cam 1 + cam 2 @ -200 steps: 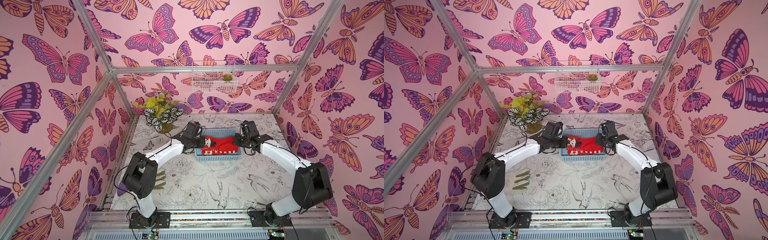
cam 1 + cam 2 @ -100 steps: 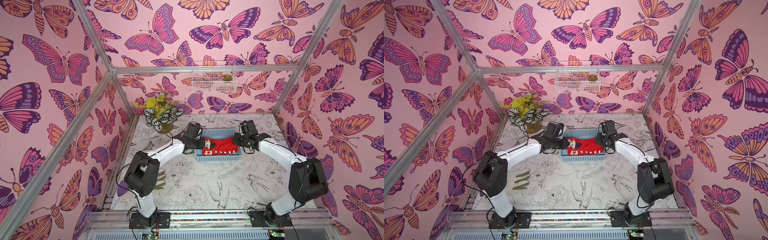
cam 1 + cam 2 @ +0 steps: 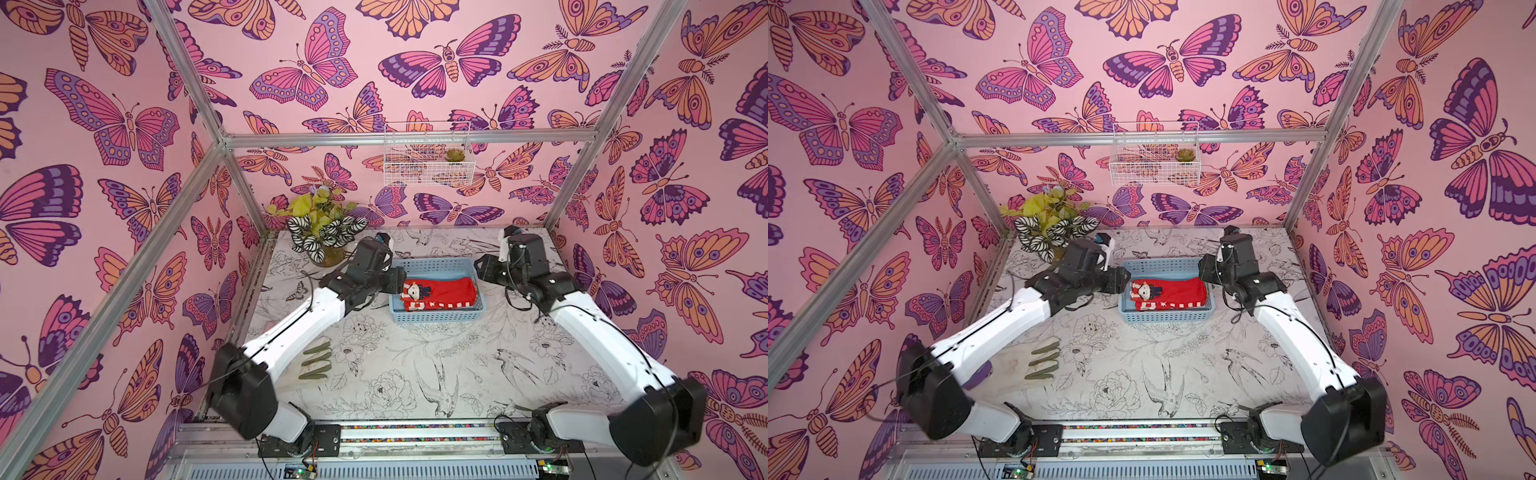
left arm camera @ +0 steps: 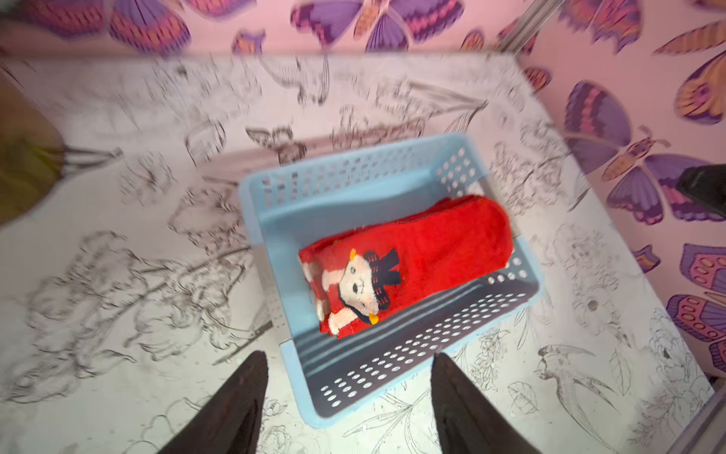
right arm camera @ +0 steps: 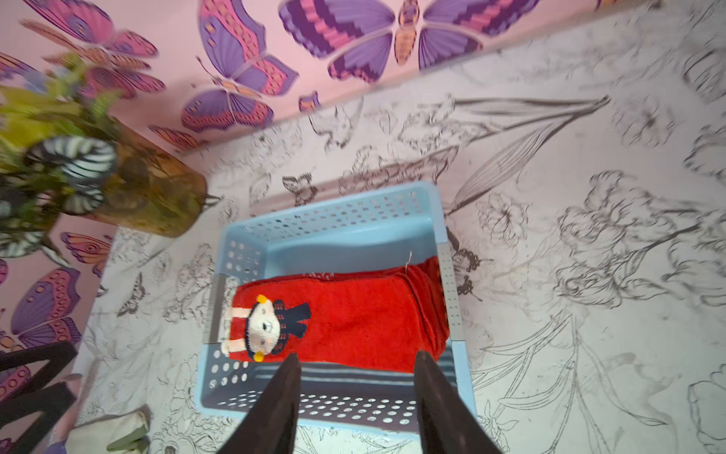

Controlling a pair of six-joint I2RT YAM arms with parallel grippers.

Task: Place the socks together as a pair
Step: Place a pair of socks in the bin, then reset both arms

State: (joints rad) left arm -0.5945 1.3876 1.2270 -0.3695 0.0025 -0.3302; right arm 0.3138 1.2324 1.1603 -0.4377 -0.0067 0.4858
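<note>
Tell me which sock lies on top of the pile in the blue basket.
The plain red sock with the dark-scarfed figure. The red-white striped sock shows only as an edge beneath it.

Socks (image 4: 451, 243) fuzzy red knit cloth; basket (image 4: 393, 373) smooth perforated blue plastic; frame (image 3: 311, 140) matt brushed metal.

I saw pink butterfly wallpaper (image 3: 332, 62), aluminium framing (image 3: 291, 140), a white wire wall basket (image 3: 428, 176), and a floral-sketched tabletop (image 3: 395, 374).
</note>
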